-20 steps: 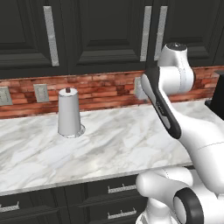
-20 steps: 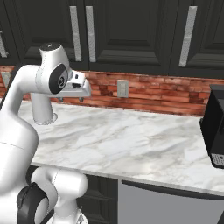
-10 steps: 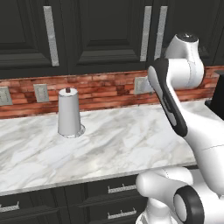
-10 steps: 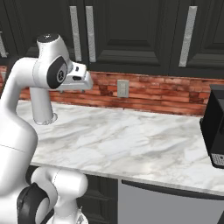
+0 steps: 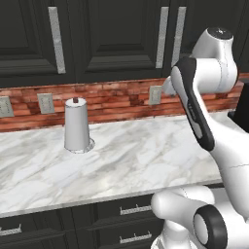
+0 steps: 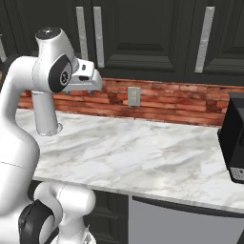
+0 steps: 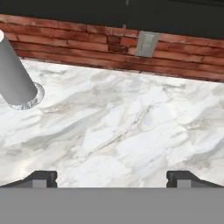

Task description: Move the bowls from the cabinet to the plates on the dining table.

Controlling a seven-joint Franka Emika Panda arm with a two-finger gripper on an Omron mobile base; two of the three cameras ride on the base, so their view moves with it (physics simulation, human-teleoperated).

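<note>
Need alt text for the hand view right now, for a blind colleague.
Open end effector looks down on a marble counter. A paper towel roll stands at left, with a brick wall and outlet behind.

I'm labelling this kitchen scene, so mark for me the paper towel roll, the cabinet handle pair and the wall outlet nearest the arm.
paper towel roll (image 5: 77, 124), left base view, middle of its white side.
cabinet handle pair (image 6: 98, 35), right base view, the right bar's middle.
wall outlet (image 7: 146, 43), hand view, centre of its plate.
</note>
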